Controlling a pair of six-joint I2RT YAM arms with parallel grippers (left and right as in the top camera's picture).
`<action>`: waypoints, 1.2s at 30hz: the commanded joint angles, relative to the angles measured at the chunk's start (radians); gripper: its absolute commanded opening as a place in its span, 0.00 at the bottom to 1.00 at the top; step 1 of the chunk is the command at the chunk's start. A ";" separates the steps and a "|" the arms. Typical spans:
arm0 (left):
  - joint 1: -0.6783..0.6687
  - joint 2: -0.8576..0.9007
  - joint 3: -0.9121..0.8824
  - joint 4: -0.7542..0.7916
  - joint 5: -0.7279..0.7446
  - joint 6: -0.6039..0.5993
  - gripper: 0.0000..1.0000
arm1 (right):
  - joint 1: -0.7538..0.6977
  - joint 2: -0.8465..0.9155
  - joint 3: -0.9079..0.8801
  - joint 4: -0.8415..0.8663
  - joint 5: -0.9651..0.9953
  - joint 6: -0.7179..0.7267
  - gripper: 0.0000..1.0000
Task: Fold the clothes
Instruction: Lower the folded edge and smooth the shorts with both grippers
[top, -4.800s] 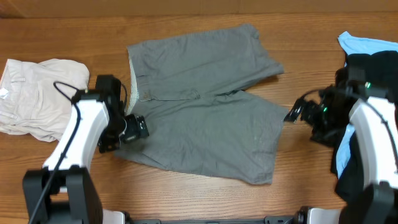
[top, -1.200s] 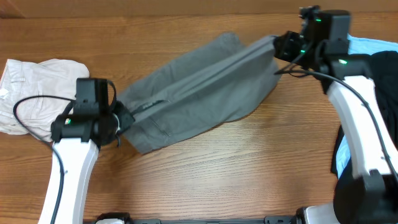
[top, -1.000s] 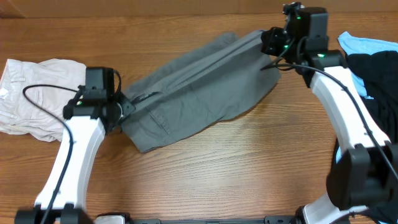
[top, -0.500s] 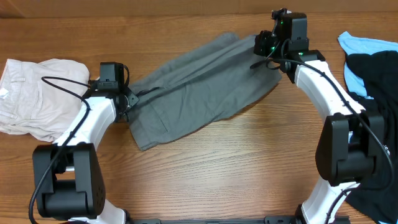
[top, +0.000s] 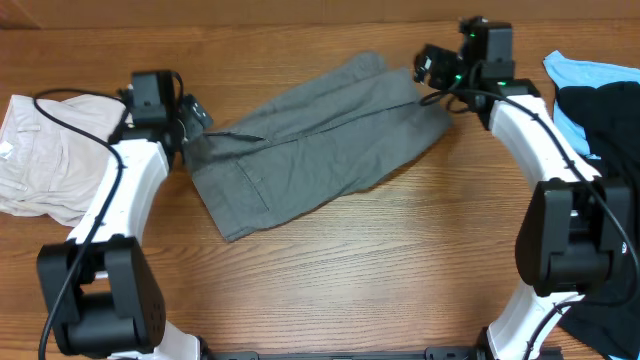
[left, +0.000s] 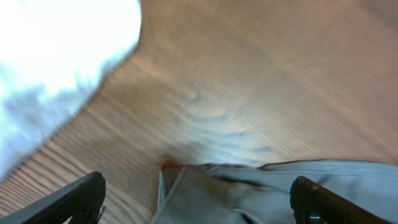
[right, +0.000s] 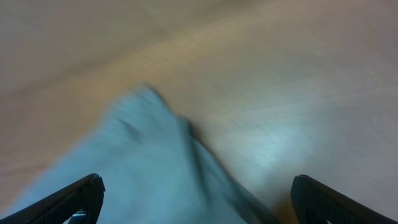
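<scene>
The grey shorts (top: 310, 150) lie folded in half on the wooden table, running diagonally from lower left to upper right. My left gripper (top: 193, 115) is open just off the shorts' upper left corner, by the waistband. In the left wrist view (left: 198, 183) its fingers are wide apart over the grey cloth (left: 261, 186) and hold nothing. My right gripper (top: 428, 66) is open at the shorts' upper right corner. In the right wrist view (right: 196, 183) its fingers are spread above the blurred grey cloth (right: 143, 162).
A cream garment (top: 50, 150) lies at the left edge, close to my left arm, and shows as a white blur in the left wrist view (left: 50, 62). A black garment (top: 605, 120) on a light-blue one (top: 585, 70) lies at the right edge.
The shorts, spread flat earlier, have been folded leg over leg. Both grippers have opened, let go of the cloth and drawn back from its two corners.
</scene>
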 joint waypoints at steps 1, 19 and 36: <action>0.003 -0.066 0.089 -0.072 0.072 0.069 0.97 | -0.062 -0.037 0.026 -0.113 0.005 0.003 1.00; -0.175 -0.034 -0.057 -0.389 0.303 0.097 0.78 | -0.034 -0.003 -0.244 -0.032 -0.153 -0.071 0.97; -0.191 -0.028 -0.171 -0.373 0.220 0.090 0.85 | -0.013 0.117 -0.247 0.154 -0.142 -0.071 0.15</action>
